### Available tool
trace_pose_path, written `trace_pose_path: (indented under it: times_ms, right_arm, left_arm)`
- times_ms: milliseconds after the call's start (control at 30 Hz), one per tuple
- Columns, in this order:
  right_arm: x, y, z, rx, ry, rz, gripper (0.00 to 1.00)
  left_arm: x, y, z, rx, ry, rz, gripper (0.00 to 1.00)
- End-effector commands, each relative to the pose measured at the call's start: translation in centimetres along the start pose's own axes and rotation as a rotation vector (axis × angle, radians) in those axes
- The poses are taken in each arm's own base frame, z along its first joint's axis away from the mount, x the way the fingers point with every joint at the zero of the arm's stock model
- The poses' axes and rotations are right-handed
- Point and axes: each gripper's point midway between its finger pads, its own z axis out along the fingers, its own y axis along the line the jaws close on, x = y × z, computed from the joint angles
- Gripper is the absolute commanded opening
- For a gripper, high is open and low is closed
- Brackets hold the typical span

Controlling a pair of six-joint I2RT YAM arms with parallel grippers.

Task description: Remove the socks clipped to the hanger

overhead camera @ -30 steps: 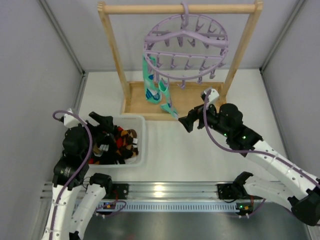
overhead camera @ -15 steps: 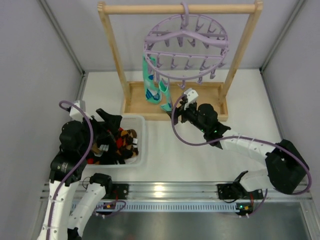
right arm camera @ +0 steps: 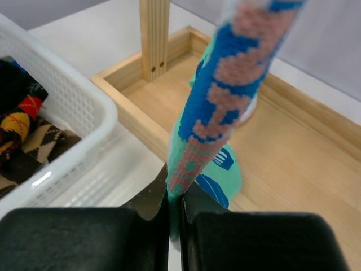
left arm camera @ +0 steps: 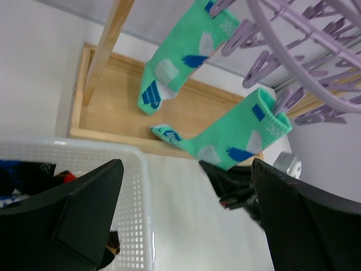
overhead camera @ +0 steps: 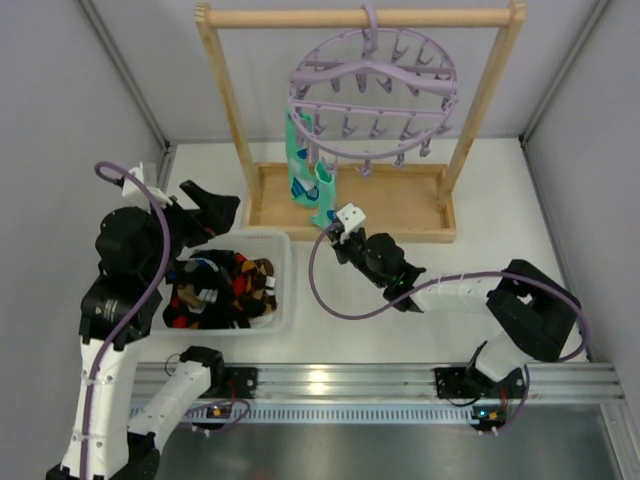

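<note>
Two teal-mint socks point(left arm camera: 231, 135) dangling from clips beneath the round lavender hanger point(overhead camera: 366, 66)

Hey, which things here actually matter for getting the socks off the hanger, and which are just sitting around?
Part of the job:
- hanger
- teal socks, two, clipped to it
- right gripper, shut on the lower one
- left gripper, open, holding nothing

Just sitting around:
- wooden frame
- white basket
- piled socks inside it

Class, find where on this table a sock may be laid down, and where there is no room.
Free: table between the wooden frame's right post and the wall; the tray's right half. Crowded: the basket, and under the teal socks, where the right arm reaches.
</note>
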Motion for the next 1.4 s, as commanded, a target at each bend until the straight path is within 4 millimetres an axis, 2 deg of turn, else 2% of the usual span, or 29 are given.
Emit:
trace_pose_path:
  times_ms: [0, 133, 200, 233, 267, 300, 333, 367, 400, 467, 500, 533, 567, 600, 633, 700, 900, 1100, 1200, 1367]
  right_arm:
    - [-5.0, 0.6, -0.1, 0.090, -0.173, 0.002, 0.00]
    - [-6.5, 1.8, -0.6, 0.107, -0.193, 0.001, 0.00]
    - [-7.1, 1.6, -0.9, 0.139, -0.190, 0.008, 0.00]
    - [-7.3, 2.1, -1.1, 0.139, -0.189, 0.007, 0.00]
    - [-7.5, 2.0, -1.3, 0.156, -0.189, 0.011, 0.00]
    - [-7.8, 1.9, -1.6, 0.169, -0.185, 0.013, 0.00]
    - [-8.0, 2.4, -1.9, 0.170, -0.182, 0.017, 0.00]
    - [-8.3, 2.2, -2.2, 0.200, -0.179, 0.025, 0.00]
    - [-8.4, 2.2, -2.6, 0.205, -0.170, 0.028, 0.00]
    - [-9.1, 3.0, -3.2, 0.200, -0.167, 0.043, 0.00]
    - [-9.8, 3.0, -3.6, 0.200, -0.173, 0.051, 0.00]
    - [-9.4, 3.9, -3.9, 0.183, -0.145, 0.033, 0.00]
    - [-10.0, 3.8, -4.1, 0.199, -0.144, 0.037, 0.00]
    - [-10.4, 4.0, -4.4, 0.198, -0.140, 0.035, 0.00]
    - [-10.1, 4.5, -4.6, 0.185, -0.117, 0.024, 0.00]
    - [-10.3, 4.8, -4.8, 0.178, -0.114, 0.028, 0.00]
    - [-9.9, 4.9, -5.3, 0.171, -0.104, 0.044, 0.00]
    - [-9.6, 4.6, -5.8, 0.170, -0.108, 0.052, 0.00]
    - [-9.3, 4.7, -6.2, 0.153, -0.112, 0.070, 0.00]
    - [-9.3, 5.0, -6.5, 0.127, -0.118, 0.087, 0.00]
  left_arm:
    - [-3.0, -3.1, 0.9, 0.085, -0.019, 0.028, 0.98]
    - [-4.9, -5.5, 2.5, 0.152, 0.003, 0.071, 0.98]
    - [-6.1, -6.8, 3.5, 0.183, 0.008, 0.103, 0.98]
    - [-6.1, -7.6, 3.7, 0.201, 0.009, 0.135, 0.98]
    - [-5.9, -7.8, 5.1, 0.179, 0.020, 0.154, 0.98]
    - [-7.6, -7.5, 5.4, 0.102, -0.054, 0.177, 0.98]
    - [-6.4, -9.5, 5.6, 0.113, -0.049, 0.243, 0.98]
    - [-4.7, -10.6, 7.2, 0.094, -0.016, 0.293, 0.98]
    - [-3.8, -13.1, 6.7, 0.110, -0.027, 0.331, 0.98]
    - [-1.7, -14.6, 8.0, 0.119, 0.013, 0.373, 0.98]
    - [-1.2, -15.0, 8.4, 0.119, 0.022, 0.381, 0.98]
    - [-1.6, -15.7, 8.4, 0.115, 0.004, 0.388, 0.98]
    - [-0.8, -16.1, 9.0, 0.105, 0.013, 0.410, 0.98]
    - [0.0, -17.2, 8.7, 0.129, 0.022, 0.427, 0.98]
    - [-0.4, -18.1, 8.5, 0.138, 0.008, 0.435, 0.98]
    - [0.4, -18.9, 8.7, 0.111, -0.001, 0.469, 0.98]
    - [0.9, -17.2, 9.5, -0.037, -0.041, 0.531, 0.96]
    - [2.8, -16.9, 9.7, -0.002, 0.008, 0.557, 0.94]
    - [3.8, -17.4, 10.1, 0.054, 0.037, 0.570, 0.94]
    - [3.8, -17.3, 11.3, 0.062, 0.025, 0.572, 0.86]
